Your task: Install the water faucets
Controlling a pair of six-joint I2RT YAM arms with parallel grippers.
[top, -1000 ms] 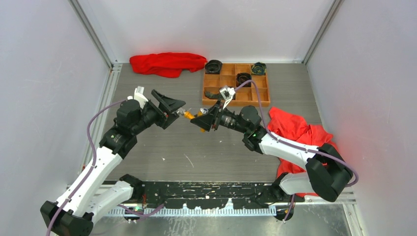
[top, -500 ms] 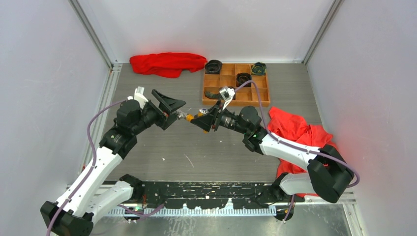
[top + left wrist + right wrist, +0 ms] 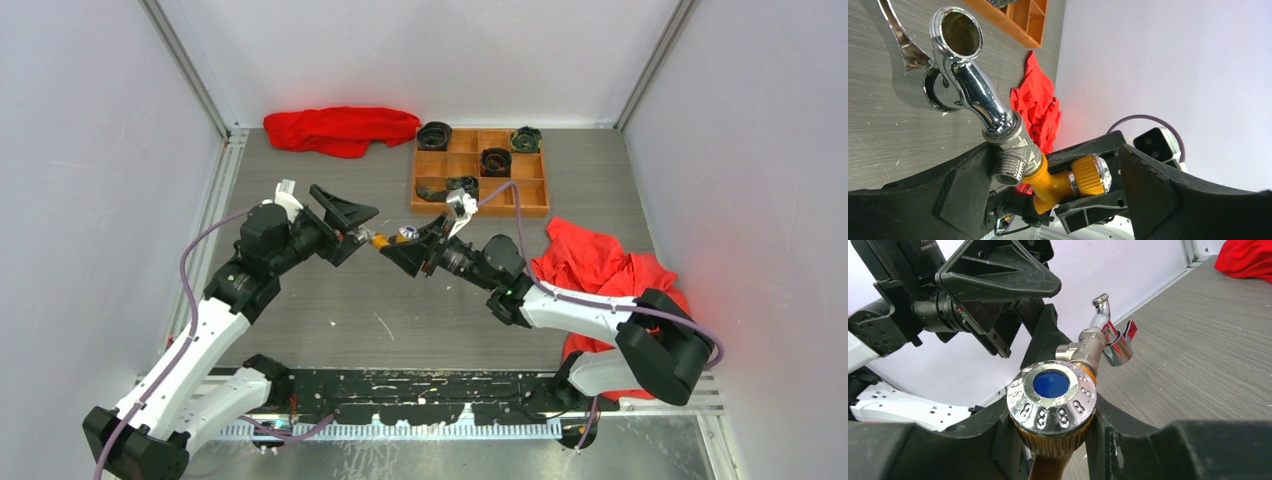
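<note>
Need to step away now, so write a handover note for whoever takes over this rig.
Left gripper: jaws open, standing either side of the silver faucet, not clamping it.
Right gripper: shut on the orange-yellow faucet.
Things: both faucets joined together, held in the air above the table.
Done: the pieces are mated.
Left: check the joint is tight; the pictures cannot show that.
</note>
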